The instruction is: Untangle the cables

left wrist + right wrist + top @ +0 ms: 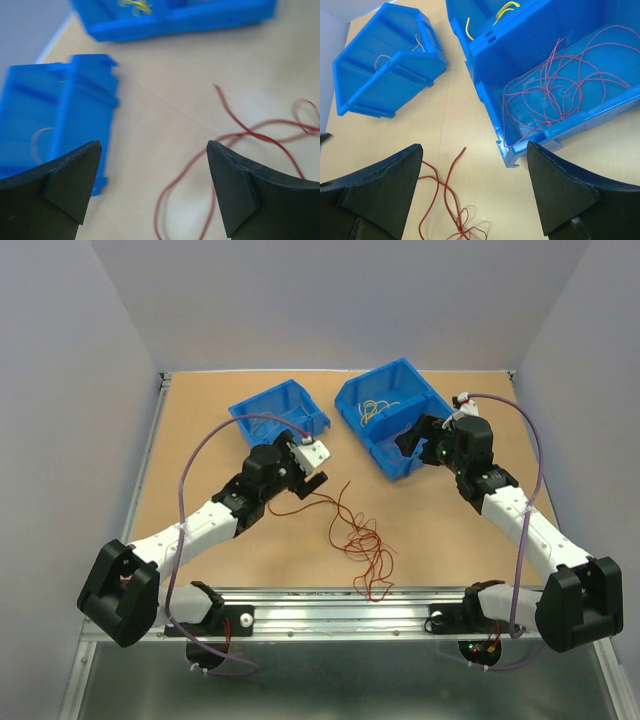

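No readable text anywhere — no labels, brands, numbers or signs show in any of the three views.

Pose: left arm [200, 525] stretched forward and rightward, elbow low. The left gripper [316, 468] has its jaws spread wide and holds nothing (wrist view agrees). The right arm [520, 520] reaches forward-left, and the right gripper [410, 436] is likewise wide apart and empty.

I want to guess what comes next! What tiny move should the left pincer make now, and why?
Probably lower the left pincer onto the red wire just ahead of it, then close. The pincer hangs open and empty, and the red wire tangle lies knotted on the table.
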Robot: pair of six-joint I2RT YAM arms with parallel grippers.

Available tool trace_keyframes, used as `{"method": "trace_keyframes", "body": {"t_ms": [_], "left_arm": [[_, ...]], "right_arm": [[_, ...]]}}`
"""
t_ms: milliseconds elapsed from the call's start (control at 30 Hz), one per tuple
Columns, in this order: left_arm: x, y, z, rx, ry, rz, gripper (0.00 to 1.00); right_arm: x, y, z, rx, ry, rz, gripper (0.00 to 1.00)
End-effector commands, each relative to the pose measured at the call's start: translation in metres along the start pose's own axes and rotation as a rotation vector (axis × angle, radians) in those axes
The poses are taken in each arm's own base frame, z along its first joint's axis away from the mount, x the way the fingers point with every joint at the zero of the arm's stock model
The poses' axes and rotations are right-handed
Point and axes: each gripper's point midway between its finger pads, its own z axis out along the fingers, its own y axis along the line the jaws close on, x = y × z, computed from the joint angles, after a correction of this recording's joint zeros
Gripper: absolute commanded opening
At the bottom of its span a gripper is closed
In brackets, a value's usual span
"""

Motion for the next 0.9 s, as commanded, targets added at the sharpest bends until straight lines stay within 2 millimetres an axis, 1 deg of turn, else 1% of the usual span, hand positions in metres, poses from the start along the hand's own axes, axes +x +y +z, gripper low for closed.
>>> {"method": "trace_keyframes", "body": {"t_ms": [0,33,67,100,133,167,200,233,267,300,333,400,433,467,533,567,600,700,733,767,800,833,867], "left_arm": [[-0.043,0.078,-0.018,-0.297,-0.042,-0.054,0.99],[-0.031,0.076,-0.012,-0.254,0.021,-0.037,0.99],[-0.038,0.093,-0.014,-0.274,0.023,-0.002,0.99],[-0.031,0.101,-0.011,-0.293,0.053,0.015,0.99],[-0.029,0.11,-0.011,-0.31,0.065,0.034,0.99],[-0.028,0.127,-0.014,-0.344,0.073,0.05,0.99],[-0.025,0.136,-0.013,-0.353,0.093,0.085,0.99],[-0.012,0.136,-0.005,-0.324,0.139,0.091,0.99],[-0.019,0.146,-0.002,-0.321,0.138,0.103,0.99],[-0.014,0.15,0.002,-0.307,0.165,0.108,0.99],[-0.006,0.147,0.015,-0.228,0.193,0.113,0.99],[0.002,0.147,0.025,-0.187,0.233,0.112,0.99],[0.016,0.144,0.035,-0.155,0.268,0.105,0.98],[0.016,0.148,0.037,-0.142,0.281,0.104,0.98],[0.022,0.147,0.044,-0.112,0.298,0.1,0.97],[0.037,0.143,0.049,-0.073,0.333,0.083,0.96],[0.032,0.149,0.053,-0.069,0.329,0.086,0.95],[0.048,0.151,0.063,-0.012,0.385,0.049,0.87],[0.058,0.147,0.069,0.019,0.404,0.034,0.81],[0.058,0.15,0.069,0.029,0.416,0.026,0.77],[0.063,0.152,0.069,0.032,0.429,0.015,0.72],[0.066,0.151,0.068,0.041,0.441,0.01,0.58],[0.067,0.152,0.068,0.04,0.444,0.013,0.52]], "right_arm": [[-0.018,0.015,0.0,-0.055,-0.055,-0.031,0.89],[-0.017,0.014,0.001,-0.053,-0.053,-0.032,0.89],[-0.018,0.014,0.001,-0.051,-0.054,-0.032,0.89],[-0.016,0.014,0.002,-0.052,-0.048,-0.032,0.89],[-0.016,0.013,0.003,-0.052,-0.046,-0.031,0.89],[-0.015,0.014,0.003,-0.056,-0.042,-0.031,0.89],[-0.015,0.015,0.003,-0.06,-0.04,-0.03,0.89],[-0.015,0.015,0.004,-0.059,-0.039,-0.032,0.89],[-0.015,0.014,0.004,-0.058,-0.04,-0.032,0.89],[-0.015,0.014,0.003,-0.056,-0.04,-0.032,0.89],[-0.015,0.014,0.003,-0.054,-0.043,-0.033,0.89],[-0.015,0.013,0.003,-0.052,-0.043,-0.033,0.89],[-0.015,0.014,0.003,-0.053,-0.044,-0.033,0.89],[-0.015,0.013,0.003,-0.052,-0.043,-0.033,0.89],[-0.016,0.014,0.003,-0.055,-0.045,-0.035,0.89],[-0.015,0.014,0.003,-0.056,-0.043,-0.035,0.89],[-0.015,0.014,0.003,-0.054,-0.043,-0.035,0.89],[-0.014,0.014,0.003,-0.056,-0.04,-0.033,0.89],[-0.016,0.014,0.003,-0.056,-0.042,-0.033,0.89],[-0.014,0.014,0.003,-0.059,-0.039,-0.033,0.89],[-0.014,0.015,0.003,-0.059,-0.039,-0.033,0.89],[-0.015,0.015,0.003,-0.058,-0.041,-0.033,0.89],[-0.015,0.014,0.003,-0.057,-0.042,-0.033,0.89]]}}
